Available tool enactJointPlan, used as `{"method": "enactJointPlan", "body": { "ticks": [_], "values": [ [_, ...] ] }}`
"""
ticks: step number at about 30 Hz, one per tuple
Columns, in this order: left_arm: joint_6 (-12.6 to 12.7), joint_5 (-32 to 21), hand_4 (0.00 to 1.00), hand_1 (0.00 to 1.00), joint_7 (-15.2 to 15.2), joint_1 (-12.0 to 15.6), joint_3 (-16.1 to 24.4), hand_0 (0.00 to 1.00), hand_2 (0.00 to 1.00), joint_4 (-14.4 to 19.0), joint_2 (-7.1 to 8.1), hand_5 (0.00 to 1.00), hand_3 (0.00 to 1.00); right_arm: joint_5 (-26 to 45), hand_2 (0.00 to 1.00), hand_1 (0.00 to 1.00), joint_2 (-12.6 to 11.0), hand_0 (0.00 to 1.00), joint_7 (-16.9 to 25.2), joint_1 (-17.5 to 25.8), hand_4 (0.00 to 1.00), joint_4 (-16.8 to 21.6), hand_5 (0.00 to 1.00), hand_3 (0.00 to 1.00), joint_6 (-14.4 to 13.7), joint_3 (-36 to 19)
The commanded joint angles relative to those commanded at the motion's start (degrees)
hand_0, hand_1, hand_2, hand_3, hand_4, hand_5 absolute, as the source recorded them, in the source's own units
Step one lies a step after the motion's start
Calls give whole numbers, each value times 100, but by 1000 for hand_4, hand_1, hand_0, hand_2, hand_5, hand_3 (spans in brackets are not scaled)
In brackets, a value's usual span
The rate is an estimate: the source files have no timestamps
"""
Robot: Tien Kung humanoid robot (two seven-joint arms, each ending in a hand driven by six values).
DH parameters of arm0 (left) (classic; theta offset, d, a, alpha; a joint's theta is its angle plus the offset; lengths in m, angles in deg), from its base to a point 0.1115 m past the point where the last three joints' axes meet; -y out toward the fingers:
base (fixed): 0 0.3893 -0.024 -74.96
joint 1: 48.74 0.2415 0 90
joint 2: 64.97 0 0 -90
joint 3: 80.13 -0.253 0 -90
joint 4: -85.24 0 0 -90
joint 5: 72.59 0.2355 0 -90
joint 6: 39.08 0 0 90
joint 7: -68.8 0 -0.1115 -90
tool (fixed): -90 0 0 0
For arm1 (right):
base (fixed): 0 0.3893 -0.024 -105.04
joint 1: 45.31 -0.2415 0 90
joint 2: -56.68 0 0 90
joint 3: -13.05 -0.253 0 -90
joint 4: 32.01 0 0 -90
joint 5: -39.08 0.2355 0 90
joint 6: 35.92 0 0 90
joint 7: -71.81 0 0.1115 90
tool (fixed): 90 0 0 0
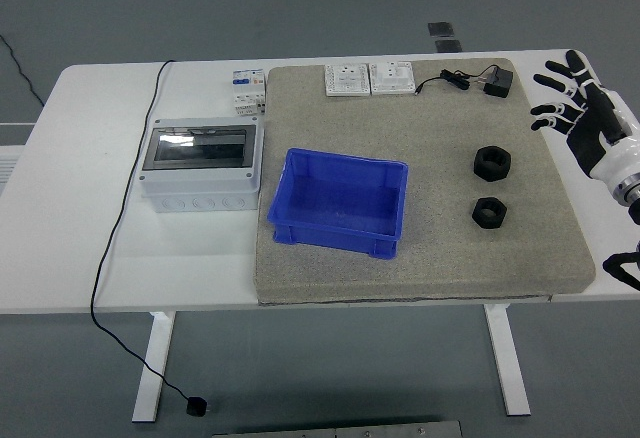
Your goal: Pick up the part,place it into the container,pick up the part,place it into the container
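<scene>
Evidently poised to reach, the right hand (583, 116) hovers with fingers spread and empty, both black hex nuts (492, 162) lying leftward of it, the blue bin (340, 203) farther left.

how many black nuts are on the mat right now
2. One black nut lies on the right part of the grey mat, right of the blue bin. The other nut lies just nearer the table's front edge. The bin looks empty.
</scene>
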Motion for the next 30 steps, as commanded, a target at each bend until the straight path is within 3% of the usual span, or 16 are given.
{"method": "enactJointPlan", "body": {
  "ticks": [4,5,9,10,11,13,16,17,20,23,24,28,29,30],
  "values": [
    [3,25,573,590,9,4,26,721,715,0,-6,482,561,-834,787,397,140,274,-646,-148,886,47,279,763,234,60],
    [1,39,571,590,13,4,30,721,717,0,-13,487,559,-1068,796,586,193,437,-805,-172,878,40,261,766,255,62],
    [-8,69,571,590,23,11,38,721,717,0,-28,487,559,-1901,796,586,296,437,-1176,-172,878,-5,261,766,118,96],
    [-7,67,571,590,23,13,37,721,717,0,-32,487,559,-2109,796,586,301,437,-1097,-140,878,-27,261,766,-5,109],
    [-6,65,570,590,23,14,37,721,717,0,-33,484,559,-2251,719,543,302,459,-1045,-123,860,-38,427,678,-77,114],
    [-3,60,570,590,18,16,30,721,717,0,-44,484,559,-2545,719,543,325,459,-721,-9,860,-162,427,678,-366,176],
    [-17,98,570,590,15,17,32,721,717,0,-63,484,559,-1998,719,543,419,459,-94,155,860,-380,427,678,-757,256],
    [-23,119,570,598,16,17,38,721,717,0,-71,485,558,-1792,672,486,450,452,118,197,882,-423,474,653,-865,255],
    [-35,146,570,598,14,11,37,721,717,0,-86,485,558,-1515,672,486,494,452,598,270,882,-446,474,653,-1070,183],
    [-35,133,570,598,5,5,23,721,717,0,-84,485,558,-2034,672,486,464,452,920,281,882,-336,474,653,-1174,82],
    [-32,127,570,595,0,2,20,721,717,0,-81,484,558,-2223,675,512,445,486,899,271,900,-274,419,653,-1202,48],
    [-24,126,570,595,-9,-3,23,721,717,0,-73,484,558,-3040,675,512,416,486,521,201,900,-101,419,653,-1213,-110],
    [-22,130,570,594,-10,-4,27,721,718,0,-71,483,559,-3281,695,550,414,519,382,179,872,-85,354,668,-1180,-150],
    [-21,130,570,594,-10,-4,28,721,718,0,-70,483,559,-3439,695,550,412,519,312,168,872,-82,354,668,-1156,-169]
  ]
}}
